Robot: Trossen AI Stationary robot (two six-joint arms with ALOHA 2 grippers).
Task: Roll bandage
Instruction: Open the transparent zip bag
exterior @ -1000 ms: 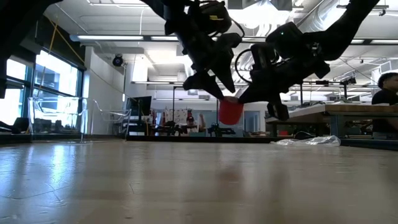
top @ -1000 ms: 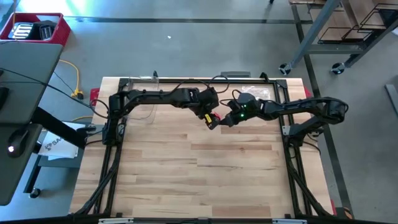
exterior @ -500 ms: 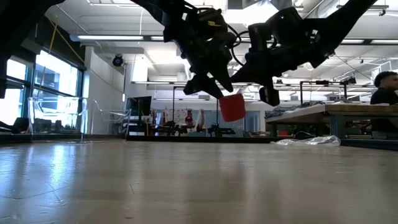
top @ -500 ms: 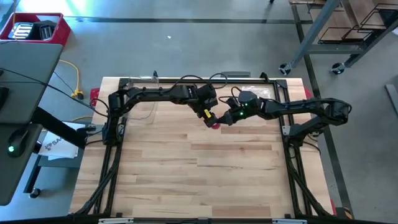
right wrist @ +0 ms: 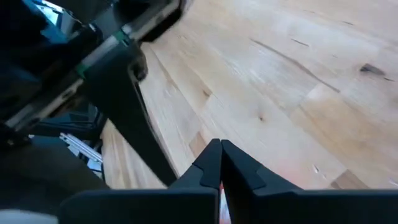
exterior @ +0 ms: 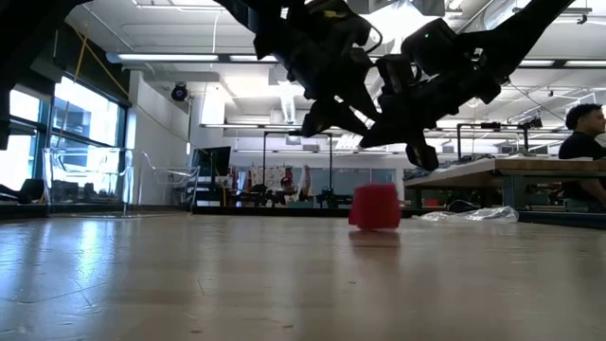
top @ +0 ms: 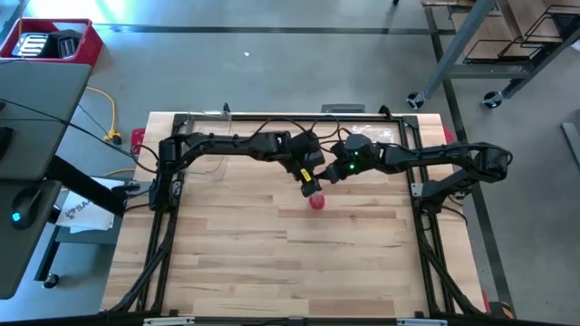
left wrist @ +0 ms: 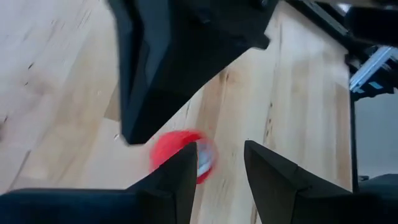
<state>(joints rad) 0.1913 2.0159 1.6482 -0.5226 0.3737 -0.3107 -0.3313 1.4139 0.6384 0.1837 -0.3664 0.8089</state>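
The bandage is a small red roll (top: 316, 200) that sits on the wooden table (top: 272, 263) right of the middle, with no gripper touching it. The low view shows the roll (exterior: 375, 206) down on the tabletop. My left gripper (top: 308, 184) hangs just above and beyond the roll. It is open, and through the gap between its fingers (left wrist: 217, 180) the blurred roll (left wrist: 177, 155) shows below. My right gripper (top: 329, 174) is shut (right wrist: 220, 165), close beside the left one and above the table.
A crinkled clear plastic bag (exterior: 469, 215) lies at the table's far right (top: 372, 136). Black frame rails (top: 163, 244) run along the table's left and right edges. A person (exterior: 582, 133) stands in the room beyond. The near half of the table is bare wood.
The red roll hung between the two grippers, a little above the table. It has come free of them and dropped onto the tabletop, a bit toward the near edge. Both grippers stay up above it, and my left wrist has turned somewhat.
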